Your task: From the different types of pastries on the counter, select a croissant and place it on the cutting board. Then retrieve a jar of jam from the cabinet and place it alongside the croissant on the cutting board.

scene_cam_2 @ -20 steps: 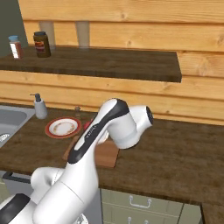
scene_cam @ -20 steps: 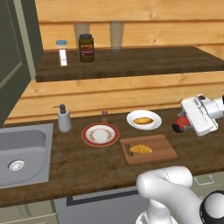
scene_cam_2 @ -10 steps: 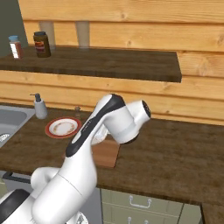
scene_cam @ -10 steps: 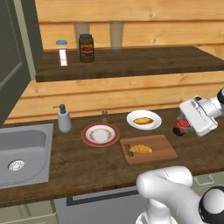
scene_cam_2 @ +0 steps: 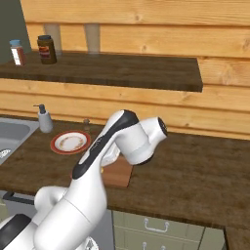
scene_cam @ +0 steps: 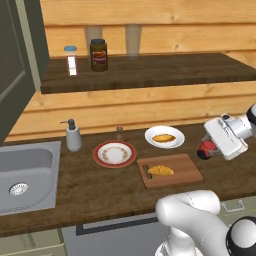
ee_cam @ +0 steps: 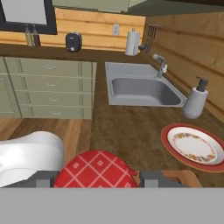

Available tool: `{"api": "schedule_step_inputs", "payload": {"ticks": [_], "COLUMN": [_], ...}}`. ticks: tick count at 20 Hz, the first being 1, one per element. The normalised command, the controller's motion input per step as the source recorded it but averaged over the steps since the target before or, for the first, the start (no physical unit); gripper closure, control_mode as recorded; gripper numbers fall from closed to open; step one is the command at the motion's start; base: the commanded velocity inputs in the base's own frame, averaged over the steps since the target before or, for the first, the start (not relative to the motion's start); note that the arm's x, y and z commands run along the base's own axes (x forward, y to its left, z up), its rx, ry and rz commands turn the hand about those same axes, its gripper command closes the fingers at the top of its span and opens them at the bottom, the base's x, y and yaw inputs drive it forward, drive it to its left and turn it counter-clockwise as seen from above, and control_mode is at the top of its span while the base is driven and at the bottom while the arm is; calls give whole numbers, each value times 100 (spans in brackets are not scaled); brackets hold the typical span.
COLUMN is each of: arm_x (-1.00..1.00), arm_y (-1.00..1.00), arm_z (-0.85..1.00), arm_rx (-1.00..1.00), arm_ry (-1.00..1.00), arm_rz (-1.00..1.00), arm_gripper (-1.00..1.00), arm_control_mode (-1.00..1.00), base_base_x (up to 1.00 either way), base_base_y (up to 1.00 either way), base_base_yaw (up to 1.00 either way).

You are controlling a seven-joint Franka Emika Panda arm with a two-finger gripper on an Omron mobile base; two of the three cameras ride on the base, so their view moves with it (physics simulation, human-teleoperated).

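My gripper (scene_cam: pixel 209 148) hangs to the right of the cutting board (scene_cam: pixel 189 172), a little above the counter, shut on a jam jar (scene_cam: pixel 205 149). In the hand view the jar's red checkered lid (ee_cam: pixel 97 169) sits between the two dark fingertips (ee_cam: pixel 43 177). A golden croissant (scene_cam: pixel 161 170) lies on the left half of the board. The arm hides most of the board (scene_cam_2: pixel 119 175) in the right base view. A corner of the board (ee_cam: pixel 187 175) shows beside the jar in the hand view.
A white plate with another pastry (scene_cam: pixel 163 137) stands behind the board. A red-rimmed plate (scene_cam: pixel 114 153), a soap dispenser (scene_cam: pixel 73 136) and the sink (scene_cam: pixel 25 170) lie to the left. A dark jar (scene_cam: pixel 98 54) and a white bottle (scene_cam: pixel 71 60) stand on the shelf.
The gripper with the jam jar has sunk slightly towards the counter. In the right base view the arm's elbow has hardly moved.
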Motion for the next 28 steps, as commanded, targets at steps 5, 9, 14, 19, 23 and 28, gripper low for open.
{"api": "schedule_step_inputs", "payload": {"ticks": [5, 9, 14, 19, 23, 28], "arm_x": [0, 0, 0, 0, 22, 47], "arm_y": [0, 0, 0, 0, 0, -1], "arm_z": [-21, -13, -13, -16, -15, -15], "arm_rx": [0, 0, 0, 0, 0, 0], "arm_ry": [0, 0, 2, 2, 0, 0], "arm_rz": [0, 0, 0, 0, 0, 0], "arm_gripper": [100, 100, 100, 100, 100, 100], "arm_control_mode": [-100, -100, -100, -100, -100, -100], "base_base_x": [0, 0, 0, 0, 0, 0], "base_base_y": [0, 0, 0, 0, 0, 0], "base_base_yaw": [0, 0, 0, 0, 0, 0]}}
